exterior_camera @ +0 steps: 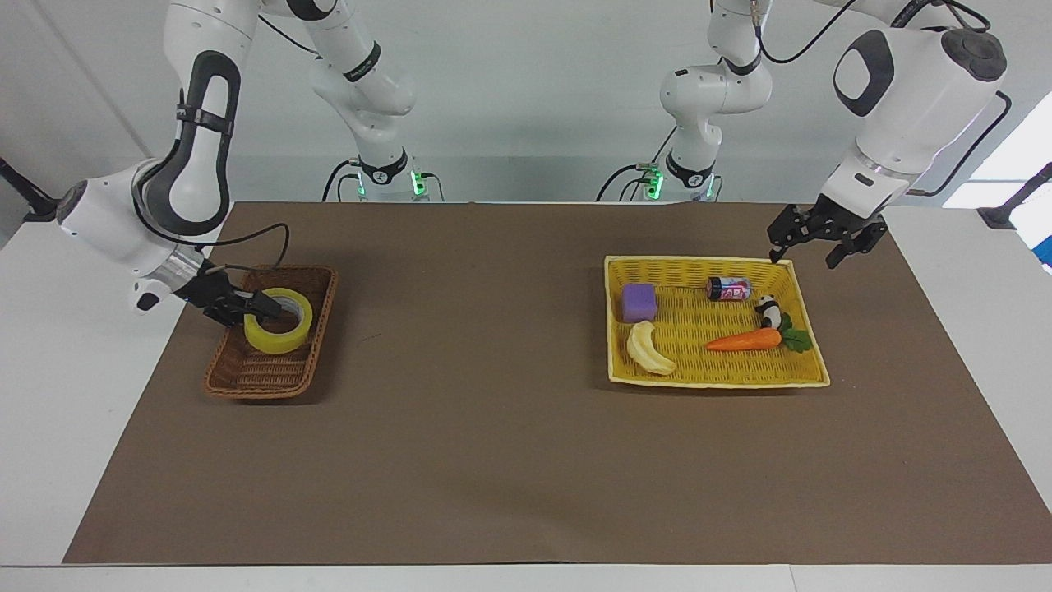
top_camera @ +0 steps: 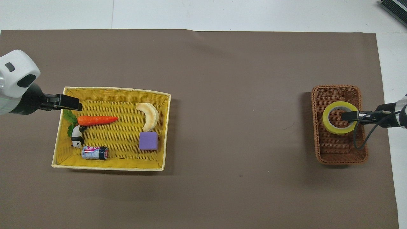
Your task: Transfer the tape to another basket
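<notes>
The tape (exterior_camera: 279,320) is sitting flat inside the brown basket (exterior_camera: 238,380), in the half farther from the robots, with its hole facing up. The right end effector (exterior_camera: 265,308) is clamped on the tape's wall, one finger inside the core and one outside, reaching in over the basket's long rim toward the right arm's end of the counter (exterior_camera: 509,460). The placing looks nearly done to me; what remains is letting go and lifting clear. The main risk, as I judge it, is that the roll is clinging to the inner finger, or that finger is catching the core on the way up, so the tape is being dragged out or tipped onto the sloped wicker side. A sideways pull-out could also be nudging the light basket along the brown mat. The left end effector (exterior_camera: 826,238) is hanging with its fingers spread apart and holding nothing, over the corner of the yellow tray basket (exterior_camera: 715,380) nearest the left arm's base, and that arm is moving off toward its own side. In the tray are lying a carrot (exterior_camera: 744,340), a banana (exterior_camera: 649,349), a purple block (exterior_camera: 639,302), a small can (exterior_camera: 728,288) and a panda figure (exterior_camera: 768,311), none of them involved here.
</notes>
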### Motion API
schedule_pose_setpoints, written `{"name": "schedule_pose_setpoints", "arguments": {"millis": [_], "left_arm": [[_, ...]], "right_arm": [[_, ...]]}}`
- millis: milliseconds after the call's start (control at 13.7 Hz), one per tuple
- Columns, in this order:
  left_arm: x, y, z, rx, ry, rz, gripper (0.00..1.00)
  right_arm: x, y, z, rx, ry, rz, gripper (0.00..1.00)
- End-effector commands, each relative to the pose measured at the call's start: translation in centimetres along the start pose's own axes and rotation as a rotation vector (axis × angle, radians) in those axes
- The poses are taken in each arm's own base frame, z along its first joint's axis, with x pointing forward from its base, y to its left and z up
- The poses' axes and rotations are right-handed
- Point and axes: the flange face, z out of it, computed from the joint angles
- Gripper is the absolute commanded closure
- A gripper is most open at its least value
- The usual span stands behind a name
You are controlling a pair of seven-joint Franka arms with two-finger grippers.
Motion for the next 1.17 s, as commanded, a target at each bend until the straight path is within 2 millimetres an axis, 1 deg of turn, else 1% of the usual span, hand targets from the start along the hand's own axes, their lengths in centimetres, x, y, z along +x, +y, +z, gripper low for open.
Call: {"name": "schedule_pose_setpoints", "arguments": {"millis": [0,73,146,218,291,364,437,510,583,655,801,947,1092], "left_arm": [[1.5,-0.8,-2.3,0.054,-0.1,0.024,0.0],[2.1,-1.1,-2.7,0.07,-0.132,0.024,0.0],[2.5,-1.2,-3.2,0.09,-0.136,0.027,0.0],[2.6,-1.1,-3.4,0.096,-0.129,0.031,0.0],[2.4,-1.2,-3.9,0.098,-0.114,0.028,0.0],[2.1,-1.3,-4.7,0.104,-0.098,0.031,0.0],[0.9,-1.0,-5.7,0.1,-0.089,0.042,0.0],[0.3,-1.1,-4.9,0.103,-0.1,0.047,0.0],[-0.1,-1.0,-4.8,0.106,-0.08,0.047,0.0],[-0.3,-1.5,-4.3,0.106,-0.067,0.036,0.0],[-0.7,-1.5,-4.9,0.104,-0.053,0.034,0.0],[-1.1,-1.4,-4.9,0.104,-0.064,0.035,0.0],[-1.0,-1.0,-5.0,0.103,-0.061,0.038,0.0]], "right_arm": [[0.3,0.1,-0.4,0.01,0.024,-0.017,0.94],[0.1,0.2,-0.3,0.006,0.02,-0.021,0.71],[0.0,0.2,0.0,0.004,0.019,-0.026,0.67],[0.0,0.3,0.0,-0.002,0.029,-0.028,0.67],[0.0,0.4,0.2,-0.004,0.026,-0.027,0.63],[0.0,0.4,0.3,-0.004,0.028,-0.025,0.52],[0.0,0.4,0.4,-0.002,0.025,-0.026,0.38],[0.0,0.3,0.3,-0.003,0.027,-0.025,0.17],[0.0,0.4,0.3,0.003,0.029,-0.019,0.0],[0.1,0.4,0.1,0.006,0.031,-0.018,0.0],[0.4,0.4,-0.5,0.005,0.042,-0.02,0.0],[1.5,-0.3,-2.1,-0.009,0.074,-0.042,0.0],[2.6,-1.6,-4.1,-0.04,0.11,-0.073,0.0]]}}
